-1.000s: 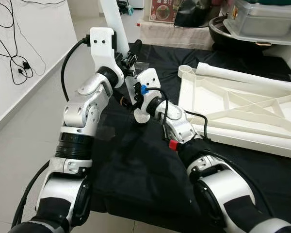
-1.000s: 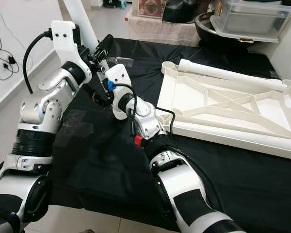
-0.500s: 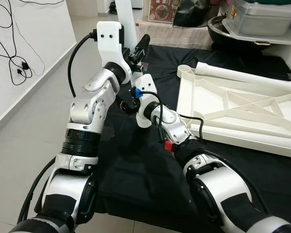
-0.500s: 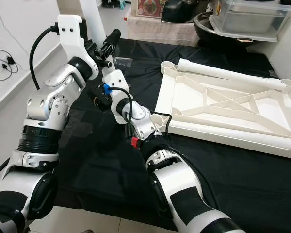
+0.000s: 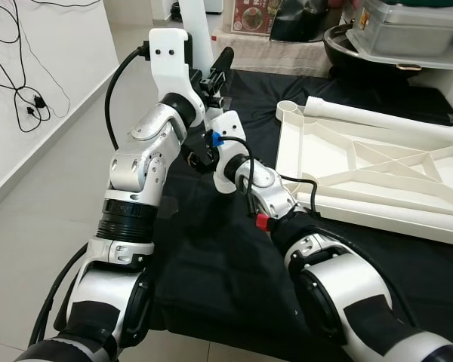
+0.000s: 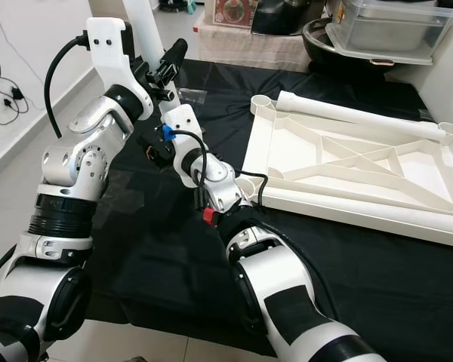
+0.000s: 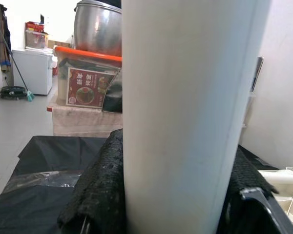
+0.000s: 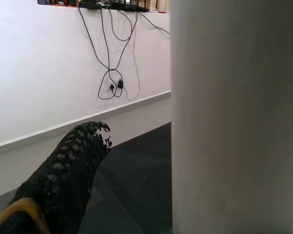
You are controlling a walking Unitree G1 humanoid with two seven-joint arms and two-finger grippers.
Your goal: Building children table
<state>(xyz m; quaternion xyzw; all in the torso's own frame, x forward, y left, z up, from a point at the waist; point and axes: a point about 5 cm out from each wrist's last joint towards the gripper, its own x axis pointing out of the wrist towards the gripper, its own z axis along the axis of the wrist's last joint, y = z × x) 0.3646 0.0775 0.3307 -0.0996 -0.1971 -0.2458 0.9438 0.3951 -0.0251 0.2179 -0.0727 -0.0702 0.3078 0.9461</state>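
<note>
Leg tube (image 7: 185, 112): smooth white plastic cylinder, upright at 11 o'clock over black cloth (image 5: 211, 256). Left gripper (image 7: 178, 195) clenched around it; right gripper (image 8: 151, 190) beside it, grasp unclear. White tabletop frame (image 6: 347, 162) lies inverted, 2 o'clock.

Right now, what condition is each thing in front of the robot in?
White table leg: held up off the cloth, gripped in both hands.
Left hand: shut on the table leg, a finger on either side.
Right hand: at the same leg, one finger showing beside it.
Table top: lying upside down, ribs showing.
Black cloth: spread flat over a table.
</note>
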